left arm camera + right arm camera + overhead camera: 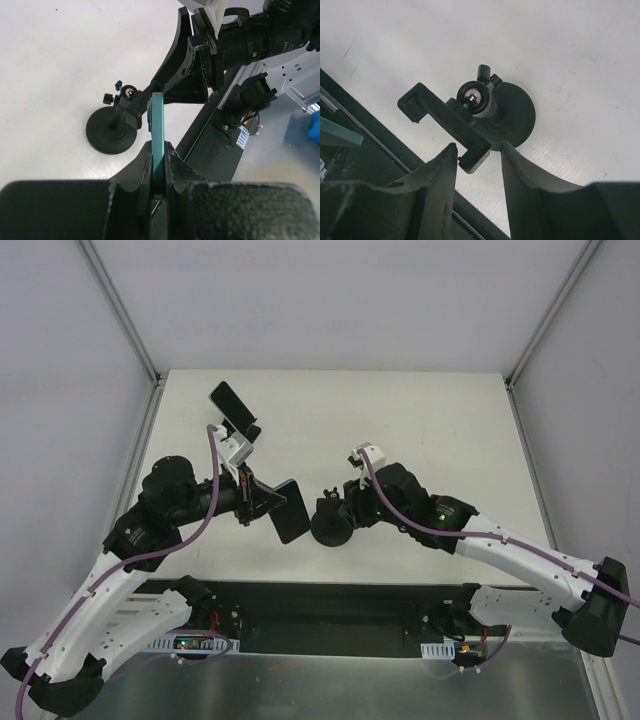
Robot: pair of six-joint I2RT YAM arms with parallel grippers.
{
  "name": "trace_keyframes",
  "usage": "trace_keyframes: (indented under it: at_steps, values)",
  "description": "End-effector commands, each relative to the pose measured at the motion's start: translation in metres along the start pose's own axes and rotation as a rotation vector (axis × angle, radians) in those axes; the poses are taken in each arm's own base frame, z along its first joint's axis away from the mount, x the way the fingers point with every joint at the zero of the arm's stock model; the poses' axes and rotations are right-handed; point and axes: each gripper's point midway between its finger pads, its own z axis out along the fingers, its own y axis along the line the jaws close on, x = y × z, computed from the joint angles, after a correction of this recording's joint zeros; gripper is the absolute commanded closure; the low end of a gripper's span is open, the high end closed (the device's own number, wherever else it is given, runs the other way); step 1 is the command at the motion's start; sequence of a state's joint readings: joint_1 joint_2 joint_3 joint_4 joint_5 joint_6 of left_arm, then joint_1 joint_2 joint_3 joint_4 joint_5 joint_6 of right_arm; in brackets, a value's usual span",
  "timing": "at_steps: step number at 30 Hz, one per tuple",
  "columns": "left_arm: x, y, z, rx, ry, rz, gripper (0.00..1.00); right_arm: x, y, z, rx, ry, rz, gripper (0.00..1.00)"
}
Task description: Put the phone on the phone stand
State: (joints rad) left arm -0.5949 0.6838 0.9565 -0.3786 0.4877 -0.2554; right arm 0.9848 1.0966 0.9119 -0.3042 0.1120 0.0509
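My left gripper (pixel 268 500) is shut on the phone (pixel 290 510), a thin dark slab held on edge above the table. In the left wrist view its teal edge (pixel 157 125) stands between the two pads (pixel 145 160). Just right of it is the phone stand (pixel 332 523), with a round black base (pixel 520 112), an upright arm and a clamp bar (pixel 442 117) on top. My right gripper (pixel 479 146) is open, its fingers on either side of the clamp's lower end; the left fingertip is almost touching it and a gap shows at the right one. The stand's base (pixel 110 135) also shows beside the phone.
A second dark phone leans on a small folding stand (pixel 232 405) at the back left of the white table. A black strip (pixel 320 605) runs along the near edge by the arm bases. White walls with metal posts (pixel 125 315) enclose the table.
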Motion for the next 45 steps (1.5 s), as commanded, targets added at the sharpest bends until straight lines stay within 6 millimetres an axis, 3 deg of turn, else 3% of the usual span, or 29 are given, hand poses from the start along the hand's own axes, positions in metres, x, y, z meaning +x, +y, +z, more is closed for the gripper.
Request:
trace_keyframes:
  at_steps: [1, 7, 12, 20, 26, 28, 35, 39, 45]
  values:
    - [-0.028, -0.021, 0.000, 0.101, -0.107, 0.050, 1.00, -0.022, -0.004, -0.004, 0.068, -0.054, 0.027, 0.59]
    - [-0.024, -0.027, 0.005, 0.164, -0.099, 0.079, 1.00, -0.019, -0.007, 0.000, 0.079, -0.036, -0.005, 0.69]
    - [-0.026, -0.039, 0.014, 0.269, -0.071, 0.096, 1.00, -0.021, -0.007, -0.003, 0.063, -0.032, -0.083, 0.99]
    - [-0.037, -0.077, 0.042, 0.571, -0.063, 0.201, 1.00, -0.020, 0.012, -0.006, -0.127, -0.010, -0.222, 1.00]
    - [-0.019, -0.094, 0.058, 0.803, 0.015, 0.362, 1.00, -0.022, 0.003, -0.008, -0.237, -0.028, -0.192, 0.99]
    - [-0.017, -0.097, 0.059, 0.877, 0.033, 0.393, 1.00, -0.023, 0.011, -0.011, -0.324, -0.039, -0.195, 0.99]
    - [-0.022, -0.095, 0.080, 0.949, 0.005, 0.512, 1.00, -0.032, 0.013, -0.014, -0.440, -0.042, -0.204, 1.00]
    - [-0.017, -0.085, 0.101, 0.954, 0.037, 0.482, 1.00, -0.033, 0.012, -0.012, -0.450, -0.036, -0.201, 1.00]
    - [-0.014, -0.072, 0.116, 0.932, 0.053, 0.473, 1.00, -0.032, 0.008, -0.009, -0.440, -0.033, -0.192, 1.00]
